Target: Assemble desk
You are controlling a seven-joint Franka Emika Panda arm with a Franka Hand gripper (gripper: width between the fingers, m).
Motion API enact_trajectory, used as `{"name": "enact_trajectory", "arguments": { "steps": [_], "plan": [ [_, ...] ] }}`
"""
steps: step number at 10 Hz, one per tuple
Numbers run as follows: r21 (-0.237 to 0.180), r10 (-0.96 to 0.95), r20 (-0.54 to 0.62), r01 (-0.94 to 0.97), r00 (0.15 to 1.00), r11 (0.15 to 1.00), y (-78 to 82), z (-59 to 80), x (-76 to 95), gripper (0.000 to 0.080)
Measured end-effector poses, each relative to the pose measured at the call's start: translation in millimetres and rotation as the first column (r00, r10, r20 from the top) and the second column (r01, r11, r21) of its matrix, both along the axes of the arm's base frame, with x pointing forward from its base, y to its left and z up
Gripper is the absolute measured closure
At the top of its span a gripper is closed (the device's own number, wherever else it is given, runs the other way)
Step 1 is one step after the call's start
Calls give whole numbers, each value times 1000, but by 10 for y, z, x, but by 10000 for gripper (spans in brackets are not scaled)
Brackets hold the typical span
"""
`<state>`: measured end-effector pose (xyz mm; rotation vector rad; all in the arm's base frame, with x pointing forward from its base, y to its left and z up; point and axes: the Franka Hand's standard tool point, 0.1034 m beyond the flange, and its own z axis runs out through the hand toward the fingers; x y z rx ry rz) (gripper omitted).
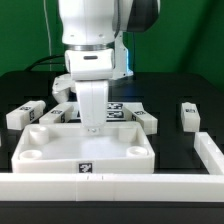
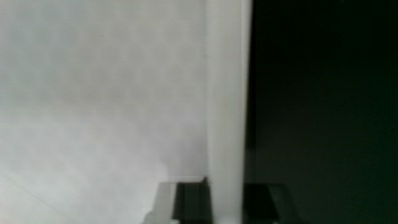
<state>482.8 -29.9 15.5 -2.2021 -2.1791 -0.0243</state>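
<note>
The desk panel [image 1: 60, 150] is a wide white rimmed tray with round corner sockets, lying flat near the front of the black table. My gripper [image 1: 93, 127] comes straight down onto the panel's far rim. In the wrist view the thin white rim [image 2: 228, 100] runs between my two dark fingers [image 2: 189, 205], which sit against both of its sides with no gap showing. The panel's white floor [image 2: 107, 110] fills one side, the black table [image 2: 329, 100] the other. White tagged block legs lie at the exterior view's left [image 1: 24, 113] and right [image 1: 188, 115].
Two more legs lie by the panel's far corners, one on the left [image 1: 55, 117] and one on the right [image 1: 146, 122]. The marker board [image 1: 122, 107] lies behind my gripper. A long white rail [image 1: 120, 186] edges the table's front and right side.
</note>
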Motion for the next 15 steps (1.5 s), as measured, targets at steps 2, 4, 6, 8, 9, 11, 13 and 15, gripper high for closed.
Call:
{"name": "enact_trajectory", "arguments": {
  "steps": [2,4,6,8,9,11,13,15],
  "plan": [
    [11,-14,5,14,1000,1000,227,-34,114,742],
    [17,-77,15,76,997,997,411,-45,282,742],
    [12,-95,-19,96,995,995,585,-44,291,742],
    [6,-107,-44,107,993,994,747,-34,290,742],
    [4,-103,-50,103,993,995,807,-28,291,742],
    [0,-83,-32,83,996,997,799,-36,303,741],
    [0,-84,-33,84,996,996,795,-38,301,716],
    [-1,-83,-34,83,996,997,763,-43,289,438]
  ]
}}
